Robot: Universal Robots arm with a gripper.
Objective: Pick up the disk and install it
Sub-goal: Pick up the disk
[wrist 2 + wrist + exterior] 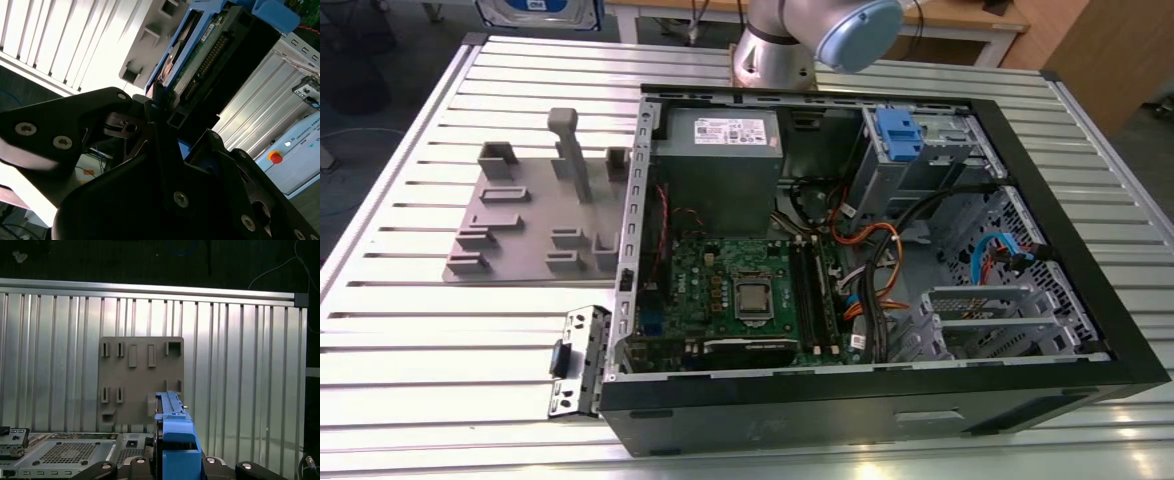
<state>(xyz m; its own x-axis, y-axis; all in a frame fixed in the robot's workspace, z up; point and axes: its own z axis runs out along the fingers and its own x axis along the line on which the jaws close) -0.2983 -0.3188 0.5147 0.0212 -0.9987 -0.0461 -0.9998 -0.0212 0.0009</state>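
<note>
Step in hand: carrying, as judged. The pick-up appears done and the install is not yet begun.
Jaws: the gripper (175, 462) is pressed onto the disk (172, 432) from both sides. In the second wrist view the black fingers (150, 120) are seen pinching its blue carrier edge.
Disk position: it is held on edge, clear of the table (400, 330). In the exterior view the disk (534, 10) is seen at the far edge on the exterior view's left, beyond the grey fixture plate (520, 235).
Fixture plate: it lies flat on the slatted table, just beside the open computer case (1067, 300), on the exterior view's left. The disk is not seated in any of its slots.
Case: the side panel is off. The motherboard (747, 290) is exposed near the middle, and the drive cages (921, 150) are set at the far right.
Next move, as judged: a transfer over the case wall is called for. The carrier has to be squared to a bay so that it slides in without snagging the loose cables (881, 260).
Target bay: it cannot be told which one is meant.
</note>
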